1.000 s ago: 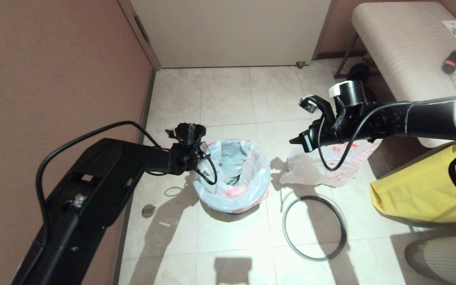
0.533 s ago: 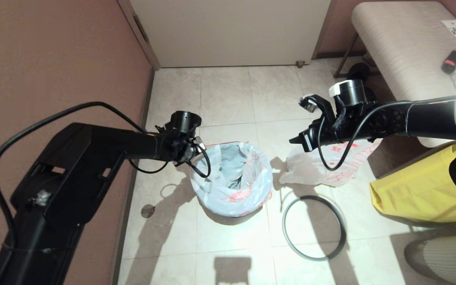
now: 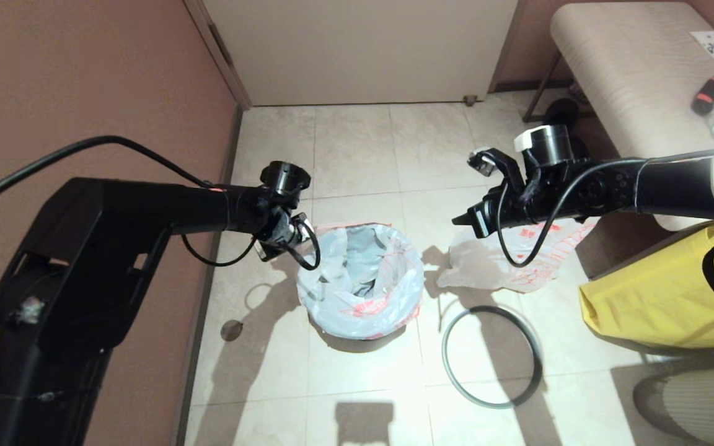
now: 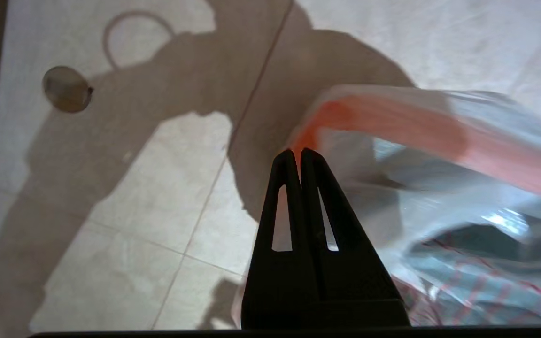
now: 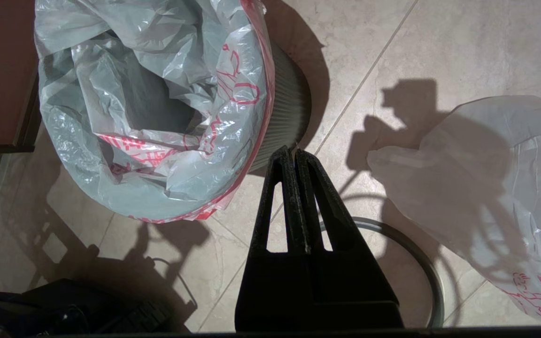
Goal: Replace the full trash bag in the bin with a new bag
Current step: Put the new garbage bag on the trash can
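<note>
- The left gripper (image 4: pixel 297 152) has its fingers pressed together on the pink-red edge of the new bag (image 3: pixel 360 279), at the bin's wall-side rim.
- The bin (image 5: pixel 282 117) stands on the floor tiles, lined by that bag.
- The grey hoop (image 3: pixel 492 357) lies flat beside it.
- The right gripper (image 5: pixel 294 152) hovers with fingers together, empty, over the old bag (image 3: pixel 506 257) crumpled on the floor.

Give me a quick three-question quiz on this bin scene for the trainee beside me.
1. True or false: the grey hoop sits on the bin's rim.
2. Which gripper pinches the pink edge of the bag in the bin? A: left gripper. B: right gripper.
3. Fill in: the loose bag lies on the floor below the ___ arm.
Key: 1 false, it lies on the floor; 2 A; 3 right.
</note>
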You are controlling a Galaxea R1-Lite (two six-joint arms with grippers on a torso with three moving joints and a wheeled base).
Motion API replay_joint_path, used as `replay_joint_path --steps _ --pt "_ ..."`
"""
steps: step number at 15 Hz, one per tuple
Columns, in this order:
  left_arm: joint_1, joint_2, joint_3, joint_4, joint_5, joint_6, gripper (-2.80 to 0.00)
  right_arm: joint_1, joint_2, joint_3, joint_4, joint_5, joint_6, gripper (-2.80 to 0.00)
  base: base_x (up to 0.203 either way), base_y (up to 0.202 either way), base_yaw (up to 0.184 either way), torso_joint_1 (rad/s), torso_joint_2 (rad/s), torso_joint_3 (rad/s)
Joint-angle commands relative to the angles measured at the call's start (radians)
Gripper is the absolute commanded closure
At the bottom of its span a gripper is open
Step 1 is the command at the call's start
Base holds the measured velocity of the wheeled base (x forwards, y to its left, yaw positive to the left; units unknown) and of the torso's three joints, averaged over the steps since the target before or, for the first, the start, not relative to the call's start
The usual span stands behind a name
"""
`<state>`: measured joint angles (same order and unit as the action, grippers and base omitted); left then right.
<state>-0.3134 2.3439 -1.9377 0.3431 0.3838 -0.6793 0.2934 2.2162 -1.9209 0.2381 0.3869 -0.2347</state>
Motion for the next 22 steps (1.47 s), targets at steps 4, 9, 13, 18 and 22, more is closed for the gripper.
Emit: replay_joint_path --steps 4,9,13,18,22 --pt "0.030 0.087 -0.004 -0.001 0.001 -0.011 0.00 0.003 0.004 0.000 0.001 0.003 -0.002 0.00 0.000 0.000 0.000 0.000 0.00 0.000" --pt "0.032 0.087 -0.003 -0.025 0.002 -0.039 0.00 0.003 0.002 0.000 0.001 0.003 0.000 0.00 0.000 0.000 0.000 0.000 0.00 0.000" --pt "-0.038 -0.086 -0.003 0.043 0.001 -0.043 0.00 0.000 -0.003 -0.001 0.001 0.003 0.000 0.00 0.000 0.000 0.000 0.000 0.00 0.000" --pt "-0.133 -0.029 -0.018 0.086 -0.134 0.037 0.00 -0.040 -0.044 0.019 -0.010 0.063 -0.001 0.00 0.000 0.000 0.000 0.000 0.00 0.000" --pt "-0.151 0.102 -0.020 -0.053 -0.192 0.145 0.00 -0.064 -0.074 0.060 -0.072 0.105 -0.001 0.00 0.000 0.000 0.000 0.000 0.00 0.000"
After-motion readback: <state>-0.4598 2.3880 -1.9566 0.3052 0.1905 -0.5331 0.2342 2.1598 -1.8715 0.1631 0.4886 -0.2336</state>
